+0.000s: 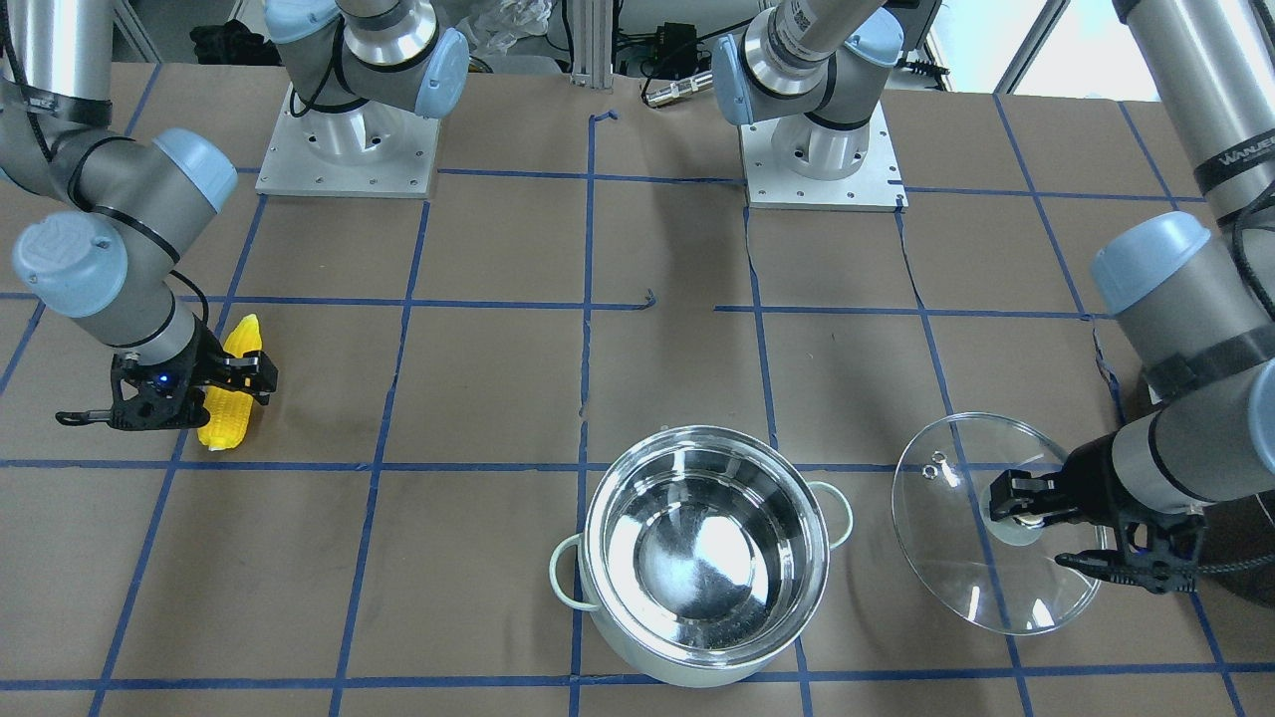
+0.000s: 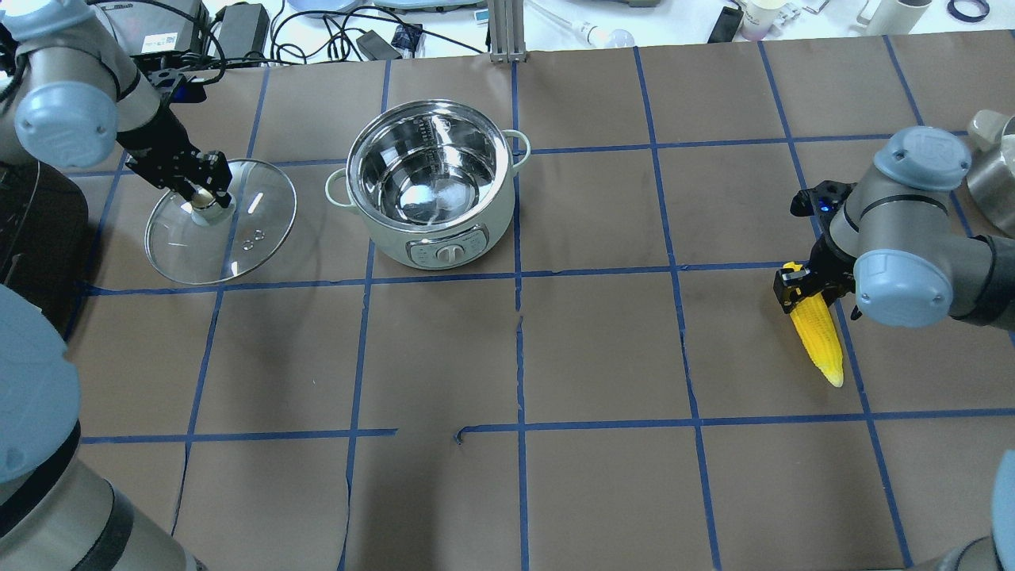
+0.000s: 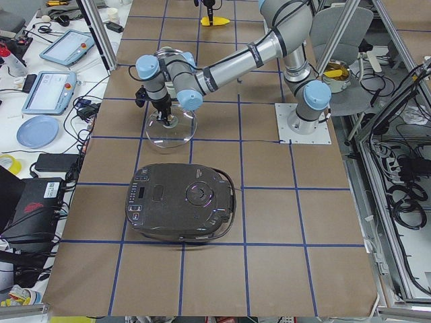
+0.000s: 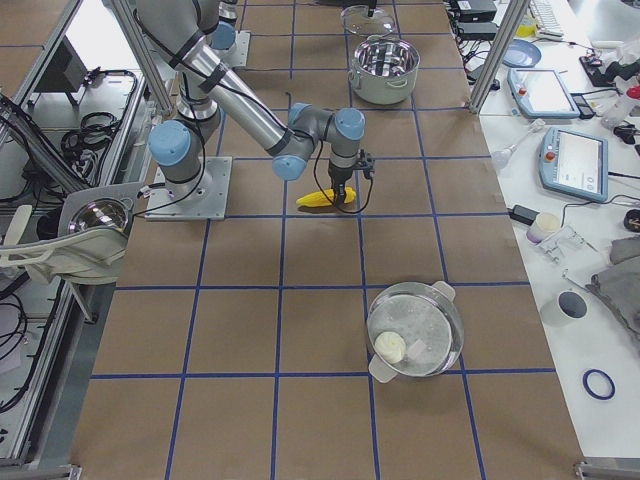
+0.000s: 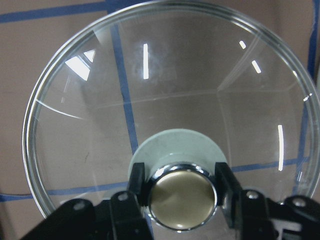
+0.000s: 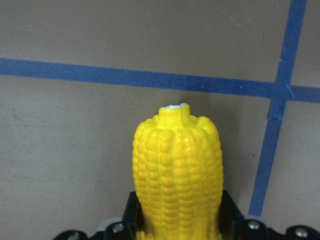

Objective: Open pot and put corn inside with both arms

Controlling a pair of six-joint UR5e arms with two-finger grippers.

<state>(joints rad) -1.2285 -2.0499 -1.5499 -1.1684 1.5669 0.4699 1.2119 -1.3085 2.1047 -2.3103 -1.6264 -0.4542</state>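
Near the right edge of the bench [image 2: 912, 444], the right gripper [image 2: 807, 295] was closing on the corn [image 2: 818, 341]; the left gripper [image 2: 208, 198] pinched the knob [image 5: 182, 200] of the lid [image 2: 246, 238] beside the open pot [image 2: 496, 214] (toward the far edge). The tapered cob might twist loose in carrying

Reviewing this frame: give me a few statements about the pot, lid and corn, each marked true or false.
1. The pot stands open with nothing inside. True.
2. The left claw is closed on the knob of the lid. True.
3. The right claw is closing around the corn. True.
4. The lid sits on the pot. False: it is off, beside the pot.
5. The corn lies in the pot. False: it is far from the pot, at the right claw.
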